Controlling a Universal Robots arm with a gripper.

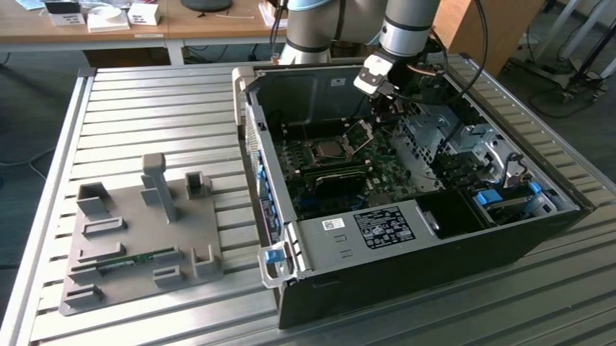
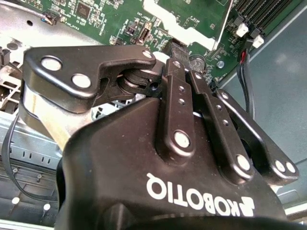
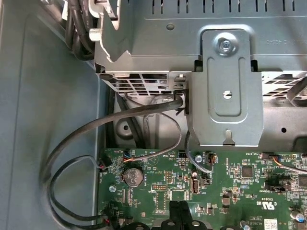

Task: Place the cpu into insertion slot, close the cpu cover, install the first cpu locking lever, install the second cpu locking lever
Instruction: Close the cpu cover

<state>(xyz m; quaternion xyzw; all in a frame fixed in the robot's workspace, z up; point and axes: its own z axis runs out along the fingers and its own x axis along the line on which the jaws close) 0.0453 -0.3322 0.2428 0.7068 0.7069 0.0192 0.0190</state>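
In the exterior view the cpu [image 1: 330, 149] lies flat in the insertion slot [image 1: 310, 156], its silvery top showing, with green board around it. The cpu cover [image 1: 363, 132] stands tilted up along the slot's edge toward the exterior view's right. My gripper [image 1: 385, 103] hangs inside the open computer case, just above and behind the raised cover. In the second wrist view the fingers come together at the gripper's tip [image 2: 173, 48], right below the cover's silvery frame [image 2: 165, 18]. In the first wrist view the gripper [image 3: 178, 211] is shut, with nothing visible between the tips.
The case [image 1: 414, 245] lies open on a slatted metal table [image 1: 154, 108]. A metal drive cage [image 1: 433, 137] and black cables [image 3: 72, 143] sit close around the gripper. A grey fixture plate [image 1: 144, 238] holding a memory stick [image 1: 125, 263] stands at the exterior view's left.
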